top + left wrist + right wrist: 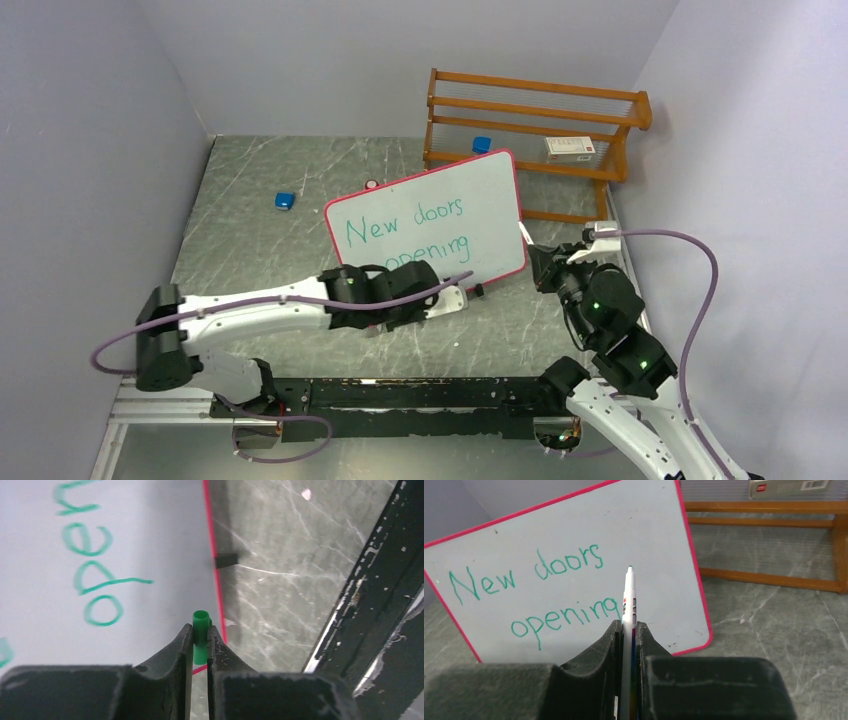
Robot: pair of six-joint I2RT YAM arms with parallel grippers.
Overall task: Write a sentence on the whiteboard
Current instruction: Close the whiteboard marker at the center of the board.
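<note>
Nearest, from the left: left gripper (200,641) pressed together on a short green marker cap (200,621), moving beside the near rim of the whiteboard (490,195), close to one black foot (226,560). Probably moving to stay out of the writing path yet ready for recapping. Cannot tell whether cap and rim touch.

On the right, a little farther: right gripper (628,632) pinching a white marker (628,592) by the barrel, nib bare and aimed at the board's right side, past the last letter. Contact with the surface not clear; from above, looks just beside the right rim.

Mid-table: whiteboard propped on its feet on the grey marbled table (250,260), leaning back, facing both arms, presumably to take strokes squarely. Bears the sentence (566,566), green, "New doors" over "opening". Seems complete, so likely only capping to do.

Farther: a small blue object (285,200) far left, well apart from the board. Far right, against the wall: a wooden rack (530,110) with a white box (570,148) on a shelf.
</note>
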